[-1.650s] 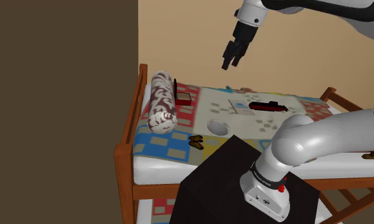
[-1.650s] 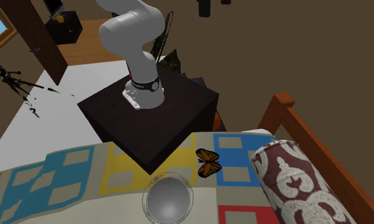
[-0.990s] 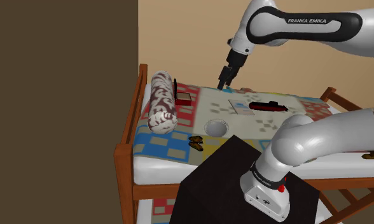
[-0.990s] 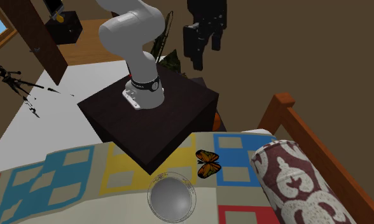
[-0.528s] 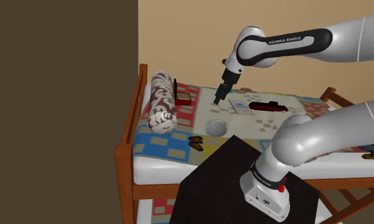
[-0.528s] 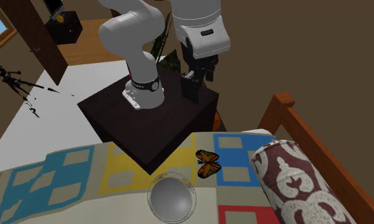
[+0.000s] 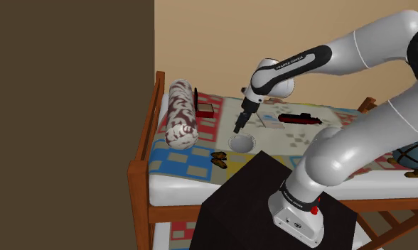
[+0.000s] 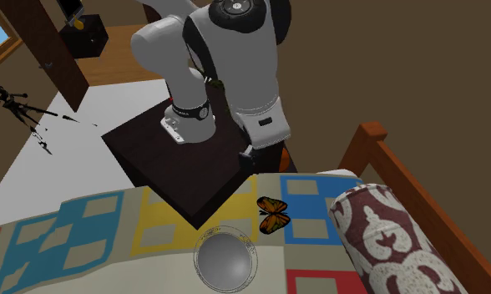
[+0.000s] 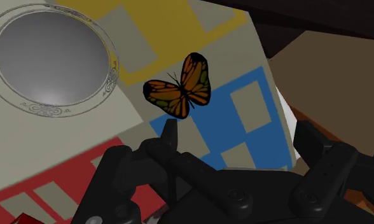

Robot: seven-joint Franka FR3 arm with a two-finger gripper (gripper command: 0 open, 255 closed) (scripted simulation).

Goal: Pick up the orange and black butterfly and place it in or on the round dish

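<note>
— How far along is this?

— Early. The orange and black butterfly (image 9: 179, 88) lies flat on the patchwork quilt (image 8: 85, 234) of the bed, near the edge by the dark stand (image 8: 194, 159). It sits just beside the round dish (image 9: 109, 70) without touching it. Nothing has been lifted, and the dish holds nothing.

— And the hand?

— The hand (image 9: 240, 137) is released: its two black fingers stand apart with nothing between them. In the wrist view the butterfly lies just beyond one fingertip, not between the two. I judge the whole job is left — line up over the butterfly, descend, close, lift, carry it the short way to the dish.

— What differs from a moment ago?

— Mostly the arm. A second and a half back the hand hung high above the far side of the bed; now it has come down and sits low over the dish in the shoulder view. Butterfly and the patterned bolster (image 7: 180, 112) have not moved; the dish has shifted slightly.
</note>
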